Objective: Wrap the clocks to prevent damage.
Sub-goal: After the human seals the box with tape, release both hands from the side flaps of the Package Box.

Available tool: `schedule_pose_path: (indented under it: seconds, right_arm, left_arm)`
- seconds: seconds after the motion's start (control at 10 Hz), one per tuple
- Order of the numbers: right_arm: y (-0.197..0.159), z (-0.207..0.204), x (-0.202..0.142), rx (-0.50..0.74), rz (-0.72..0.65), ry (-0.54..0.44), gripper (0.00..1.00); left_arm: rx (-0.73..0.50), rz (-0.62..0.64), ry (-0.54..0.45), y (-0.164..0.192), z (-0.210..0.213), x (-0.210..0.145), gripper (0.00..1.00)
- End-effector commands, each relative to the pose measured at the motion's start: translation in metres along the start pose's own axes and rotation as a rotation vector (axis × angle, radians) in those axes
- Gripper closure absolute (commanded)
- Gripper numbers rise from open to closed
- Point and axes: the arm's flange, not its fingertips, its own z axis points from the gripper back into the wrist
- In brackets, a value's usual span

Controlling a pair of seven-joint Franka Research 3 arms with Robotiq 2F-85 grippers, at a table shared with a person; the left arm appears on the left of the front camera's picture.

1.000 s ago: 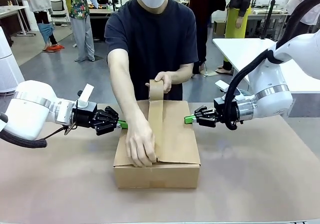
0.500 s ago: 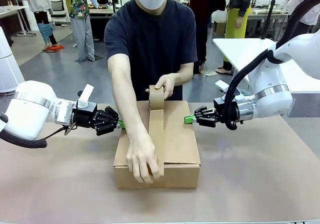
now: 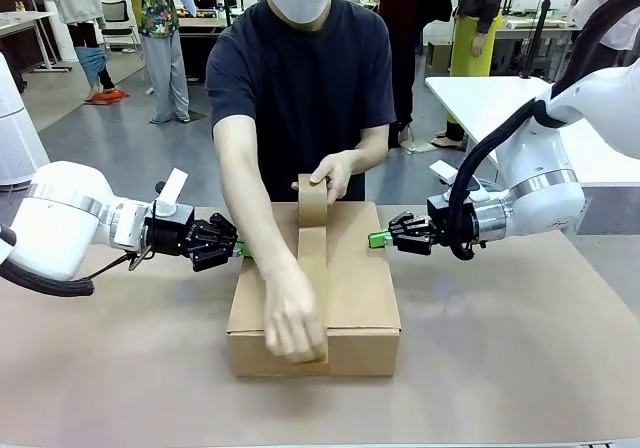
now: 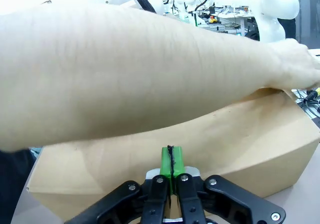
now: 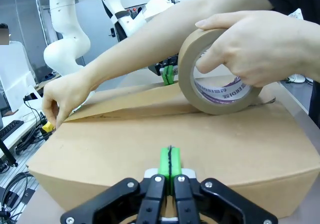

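Observation:
A closed cardboard box (image 3: 360,288) sits mid-table; the clocks are hidden. A person's hand (image 3: 293,330) presses a strip of brown tape (image 3: 313,258) over the box's near edge. Their other hand (image 3: 333,173) holds the tape roll (image 3: 313,198) at the far edge. My left gripper (image 3: 243,249) is shut, its green tips at the box's left side. My right gripper (image 3: 377,238) is shut, tips at the right side. In the left wrist view the shut gripper (image 4: 170,159) faces the box wall (image 4: 240,139) under the person's forearm (image 4: 125,69). In the right wrist view the shut gripper (image 5: 170,161) faces the box (image 5: 150,149) and the tape roll (image 5: 220,91).
The brown table top (image 3: 520,348) has free room around the box on the near, left and right sides. The person stands at the far edge, arms reaching over the box. A white table (image 3: 480,93) stands behind my right arm.
The person's hand has slid the tape end down over the box's near edge. The roll has dipped slightly. Both grippers have stayed where they were.

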Motion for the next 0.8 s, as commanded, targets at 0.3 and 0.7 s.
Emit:
schedule_pose_path:
  seconds: [0.3, 0.7]
  right_arm:
    - [0.0021, -0.0058, -0.004, -0.026, 0.011, 0.005, 0.99]
    - [0.0021, -0.0058, -0.004, -0.026, 0.011, 0.005, 0.99]
  left_arm:
    - [0.005, -0.002, 0.013, -0.0002, -0.0012, -0.0025, 1.0]
    - [0.005, -0.002, 0.013, -0.0002, -0.0012, -0.0025, 1.0]
